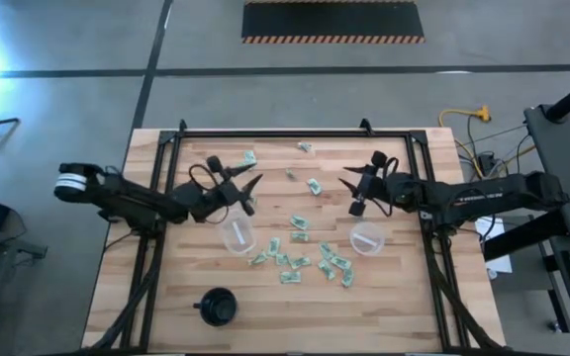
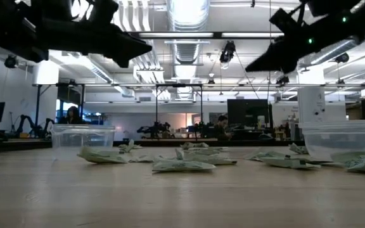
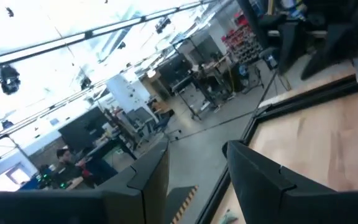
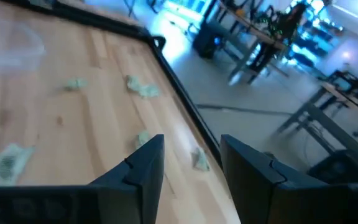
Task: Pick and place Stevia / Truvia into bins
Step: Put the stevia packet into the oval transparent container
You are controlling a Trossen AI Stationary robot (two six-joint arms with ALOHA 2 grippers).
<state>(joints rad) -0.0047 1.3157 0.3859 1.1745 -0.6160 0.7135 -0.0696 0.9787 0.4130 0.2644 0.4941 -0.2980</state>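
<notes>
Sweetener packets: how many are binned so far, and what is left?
Nothing looks binned: the left clear plastic cup and right clear plastic cup show no packets inside. Nothing is in hand: the left tool and right tool hang open and empty above the wooden table. All the pale green paper packets remain scattered between and beyond the cups.

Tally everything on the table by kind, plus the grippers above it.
Sweetener packets: about 16 (tiny, some overlapping, so the count is rough)
Clear cups: 2, left cup and right cup
Black round cup: 1
Grippers: 2, left gripper and right gripper, both with fingers open
Total: about 21
</notes>
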